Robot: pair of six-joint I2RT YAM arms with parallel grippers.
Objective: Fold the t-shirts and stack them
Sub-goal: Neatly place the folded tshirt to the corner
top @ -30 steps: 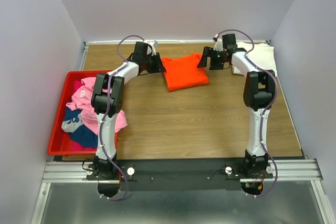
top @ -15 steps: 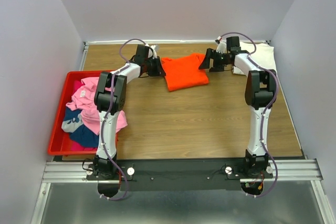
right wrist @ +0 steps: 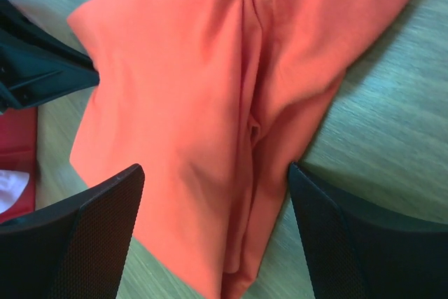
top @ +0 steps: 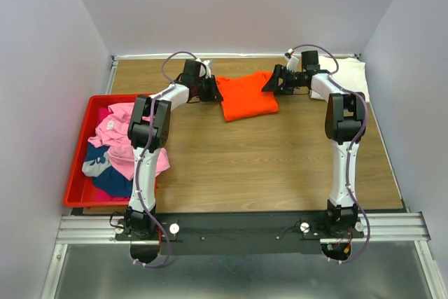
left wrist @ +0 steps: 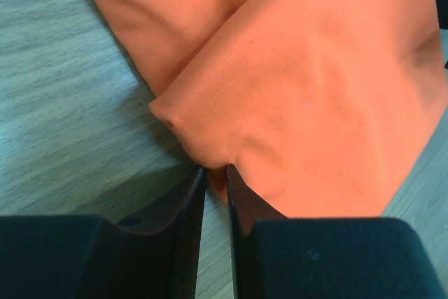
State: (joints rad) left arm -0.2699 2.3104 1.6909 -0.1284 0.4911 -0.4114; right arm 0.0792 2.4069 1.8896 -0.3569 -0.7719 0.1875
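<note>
Wooden surface (top: 280, 166) carries the orange t-shirt (top: 246, 97), partly folded, near its far edge between my arms. My left hand (left wrist: 214, 171) pinches the shirt's left edge, fingers nearly together on the cloth. My right hand (right wrist: 215, 171) stands wide apart over its right side, gripping nothing. I see the cream-white t-shirt (top: 348, 75) in the far right corner, and the pink t-shirt (top: 119, 134) and dark blue t-shirt (top: 112, 180) heaped in the red bin (top: 75, 173).

Even, diffuse light is cast from above; shadows are kept soft, and both wrist views are slightly blurred
</note>
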